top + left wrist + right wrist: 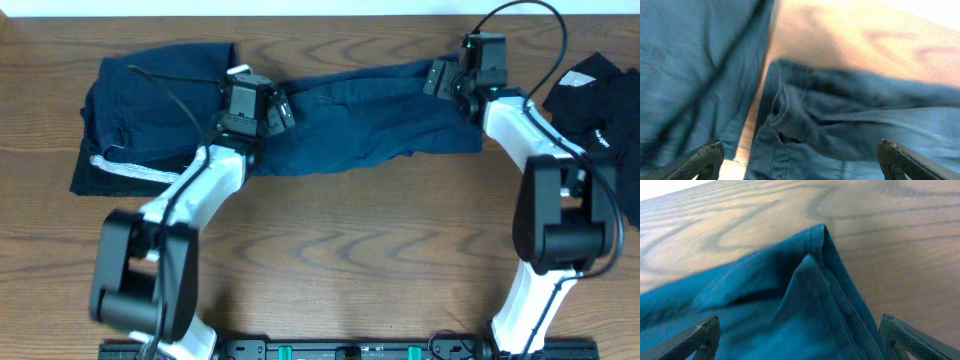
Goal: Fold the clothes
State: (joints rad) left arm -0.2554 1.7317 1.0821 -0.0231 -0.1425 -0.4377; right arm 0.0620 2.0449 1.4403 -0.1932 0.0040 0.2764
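- While both sets of fingers stood wide apart, nothing was clamped: left gripper (278,112) hung over the left end of the navy garment (370,120), right gripper (440,78) over its far right end.
- Garment lay as a long, rumpled strip across the far side of the table (350,250).
- A navy pile (140,120) with a white stripe sat at the left, right beside the strip's left end; touching or not, could not tell.
- Black garment (600,110) with white marks sat at the right edge, apart from the strip.
- Left wrist view: fingertips (702,157) straddled a puckered seam, with bare wood showing between the two navy pieces.
- Right wrist view: fingertips (697,335) flanked the pointed corner (821,232), where doubled layers peaked.
- Judgement: step in hand looked like taking hold of both ends for the next fold.
- To do it well: come down low enough to catch every layer at the edge, not just the top one.
- Right side should pinch behind the peak so both layers come up together.
- Left side should take only the strip and stay clear of the neighbouring pile.
- Lift both ends evenly, keep the cloth taut between them, lay it over with edges matched.
- Risk: uneven lift would likely drag wrinkles into the fold.
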